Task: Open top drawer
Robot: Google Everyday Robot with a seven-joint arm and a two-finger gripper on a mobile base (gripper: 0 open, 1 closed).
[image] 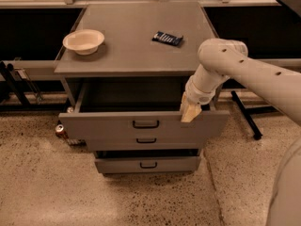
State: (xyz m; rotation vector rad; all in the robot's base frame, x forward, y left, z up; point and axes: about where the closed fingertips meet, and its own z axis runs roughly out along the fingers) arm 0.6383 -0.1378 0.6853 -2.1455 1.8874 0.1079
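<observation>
The top drawer [106,126] is the widest of three grey drawers, with a small black bar handle [145,124] at its centre. It stands pulled out from the cabinet, and its dark inside shows under the cabinet top [131,51]. My gripper [189,113], tan at the tip, hangs from the white arm at the right part of the drawer's front. It sits at the front's upper edge, well to the right of the handle. The narrower middle drawer [146,141] and the smallest bottom drawer [148,164] lie below it.
A cream bowl [83,41] and a dark flat packet [168,38] lie on the cabinet top. A drink can [60,130] stands on the speckled floor at the cabinet's left. Black stand legs [247,119] run along the floor at the right.
</observation>
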